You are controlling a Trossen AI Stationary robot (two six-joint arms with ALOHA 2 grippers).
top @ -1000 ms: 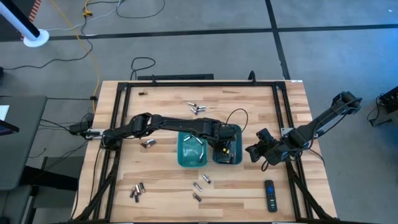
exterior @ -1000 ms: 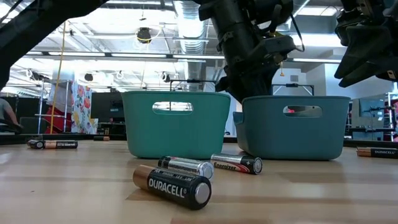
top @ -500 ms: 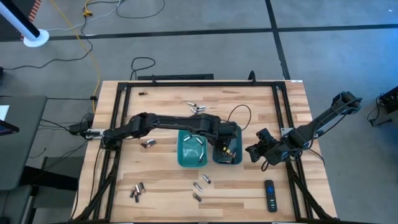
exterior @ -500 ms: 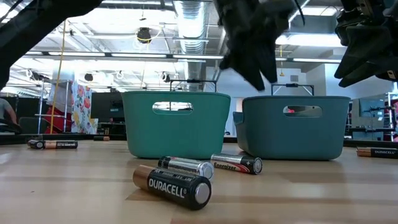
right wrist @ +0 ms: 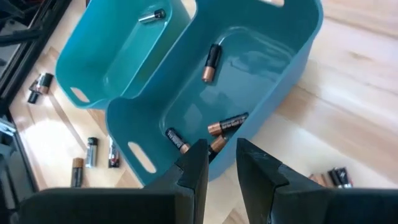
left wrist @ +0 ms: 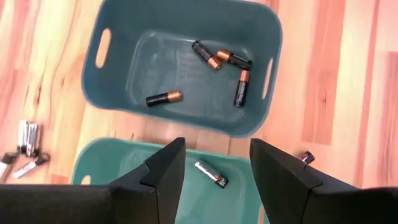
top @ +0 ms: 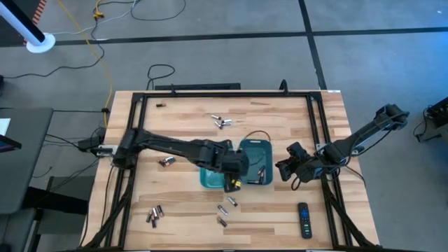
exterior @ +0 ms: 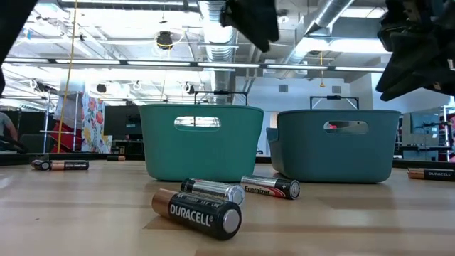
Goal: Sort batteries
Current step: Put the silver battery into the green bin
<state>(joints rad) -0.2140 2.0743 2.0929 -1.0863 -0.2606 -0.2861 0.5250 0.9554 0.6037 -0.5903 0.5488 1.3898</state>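
Now: left gripper (top: 233,183) above the 2 bins, fingers apart, empty.
Right bin (left wrist: 118,87) holds 4 dark batteries (left wrist: 164,98); right gripper (top: 283,169) waits beside, fingers slightly apart.

The left arm reaches from the table's left edge across to the middle, and its left gripper (left wrist: 212,171) hangs above the table with its fingers spread apart and nothing between them. The right arm comes in from the right edge, with the right gripper (right wrist: 217,163) raised near that side, its fingers a narrow gap apart and empty.
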